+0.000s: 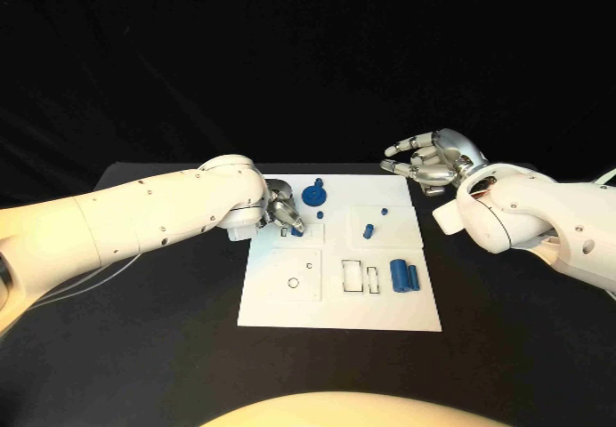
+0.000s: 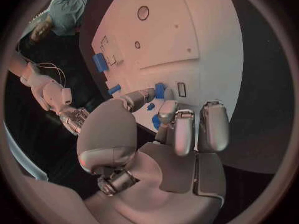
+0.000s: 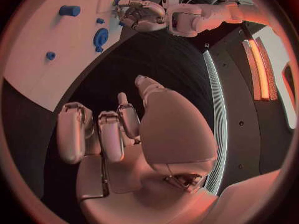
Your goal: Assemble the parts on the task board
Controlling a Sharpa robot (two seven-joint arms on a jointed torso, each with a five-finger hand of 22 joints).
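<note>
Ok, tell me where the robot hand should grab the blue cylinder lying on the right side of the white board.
Grip the blue cylinder across its middle, coming straight down from above. It lies flat on the white board with its long axis running away from the robot, so fingers can likely close on its two long sides. The right robot hand is nearer and holds nothing.

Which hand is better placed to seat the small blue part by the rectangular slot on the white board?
Left. The left hand already pinches the small blue part at the rectangular slot on the white task board. The right hand hangs beyond the board's far corner, holding nothing.
</note>
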